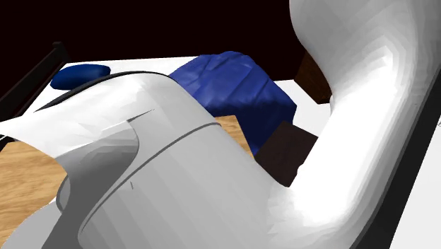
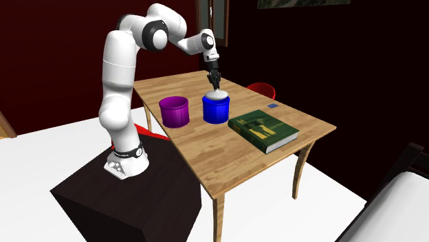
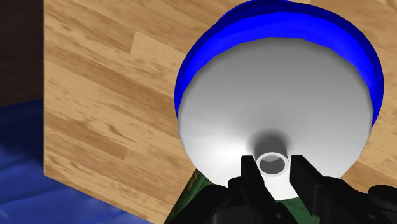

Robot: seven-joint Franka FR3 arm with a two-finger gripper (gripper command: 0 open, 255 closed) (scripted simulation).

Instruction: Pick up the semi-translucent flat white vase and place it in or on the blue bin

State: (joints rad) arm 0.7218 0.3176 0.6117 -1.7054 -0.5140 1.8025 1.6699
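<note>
White vase [image 3: 273,108] sits in blue bin [image 3: 213,41] (end effector [image 3: 273,167] clasps neck).

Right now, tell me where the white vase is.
In the second exterior view, the white vase is atop the blue bin, right of the purple bin.

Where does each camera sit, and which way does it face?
Shoulder: beside the stand, looking over the table; the white arm looms close across it.
Second exterior: off the table's corner, facing arm, stand and gripper.
Wrist: on the hand, looking down at the white vase over the blue bin, fingers clasping its neck.
Shared: second exterior and wrist both show vase and bin.
</note>
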